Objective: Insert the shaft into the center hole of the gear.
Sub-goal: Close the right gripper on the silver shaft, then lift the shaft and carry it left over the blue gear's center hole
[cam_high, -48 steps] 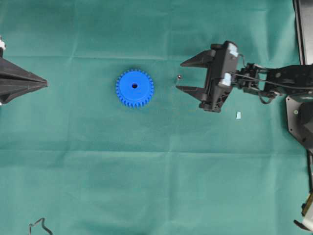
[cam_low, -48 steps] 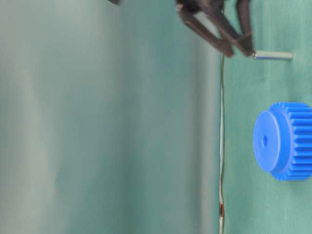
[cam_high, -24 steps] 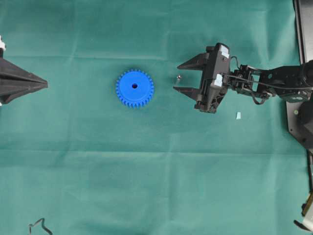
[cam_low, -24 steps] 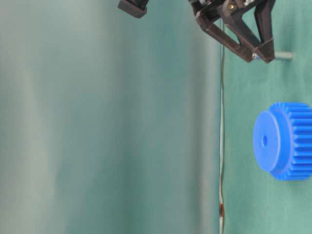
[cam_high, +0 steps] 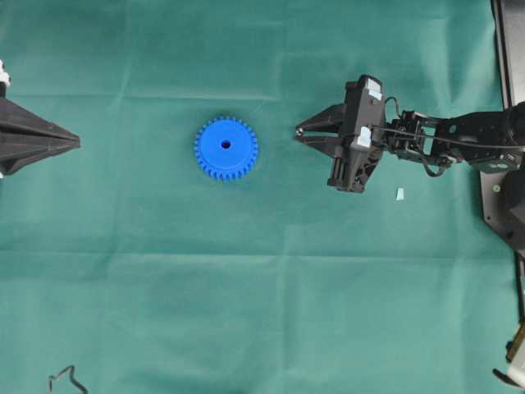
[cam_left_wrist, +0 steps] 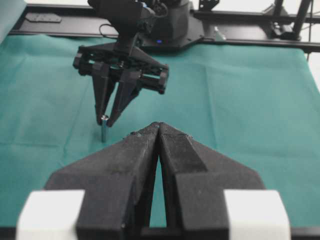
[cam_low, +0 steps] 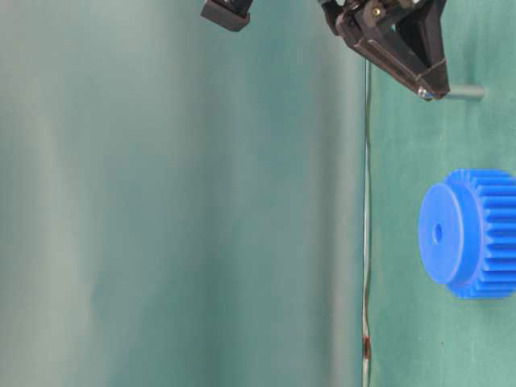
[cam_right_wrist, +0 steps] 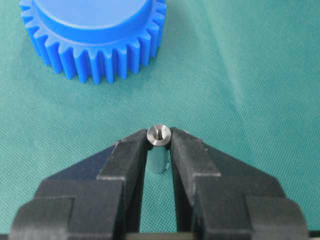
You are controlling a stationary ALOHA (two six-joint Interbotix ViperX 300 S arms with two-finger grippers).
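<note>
The blue gear (cam_high: 225, 148) lies flat on the green cloth, its dark center hole (cam_high: 225, 144) facing up. To its right the silvery shaft (cam_right_wrist: 159, 135) stands upright on the cloth, apart from the gear (cam_right_wrist: 95, 35). My right gripper (cam_high: 299, 131) is shut on the shaft's top end, one finger on each side, and the lower part of the shaft (cam_low: 461, 93) shows below the fingertips. My left gripper (cam_high: 75, 141) rests at the left edge, shut with nothing in it, pointing at the gear. From the left wrist, the shaft (cam_left_wrist: 104, 131) is visible under the right gripper (cam_left_wrist: 105, 119).
A small pale blue scrap (cam_high: 399, 194) lies on the cloth just to the right of the right gripper. A dark wire-like item (cam_high: 66, 379) sits at the bottom left corner. The right arm's base (cam_high: 502, 189) stands at the right edge.
The right gripper's jaws, open on either side of the shaft a second ago, have closed onto its top. The gear and left gripper have not moved.
</note>
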